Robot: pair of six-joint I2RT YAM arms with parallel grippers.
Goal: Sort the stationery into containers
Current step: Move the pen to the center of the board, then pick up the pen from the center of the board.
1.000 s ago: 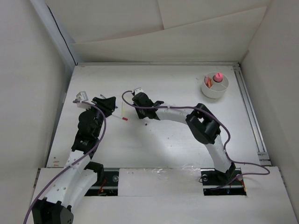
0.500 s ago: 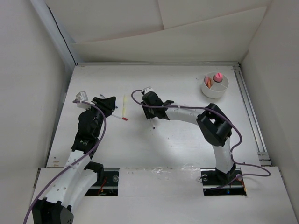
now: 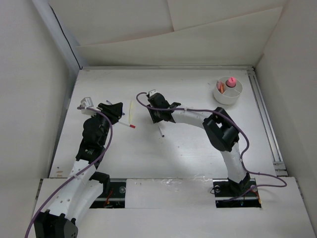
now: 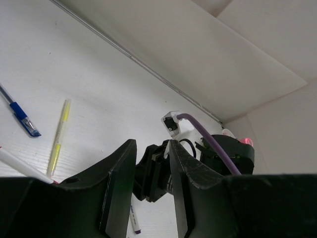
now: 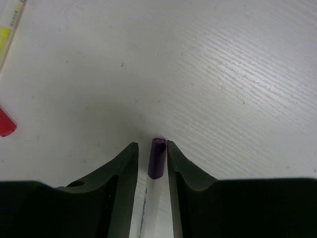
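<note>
Right gripper (image 5: pixel 151 148) is out over the middle of the white table (image 3: pixel 188 153), fingers down on either side of a thin white pen with a purple cap (image 5: pixel 157 157). The pen lies flat on the table, cap at the fingertips and barrel running back between them. The gap is narrow; I can't tell whether the fingers are actually pinching the pen or just straddling it.

Left gripper (image 4: pixel 151 146) is at the left of the table, jaws a little apart with nothing between them.

Loose items lie between the two grippers:
- thin yellow pen (image 3: pixel 131 113)
- white pen with a red tip (image 3: pixel 128 125), just near of the yellow one
- blue-capped pen (image 4: pixel 20 113), further left

Round white plastic divided cup (image 3: pixel 228 96) sits at the far right, well apart from both grippers. It holds a pink-capped pale tube (image 3: pixel 231 81) and a small orange piece (image 3: pixel 222 88), in different compartments.
</note>
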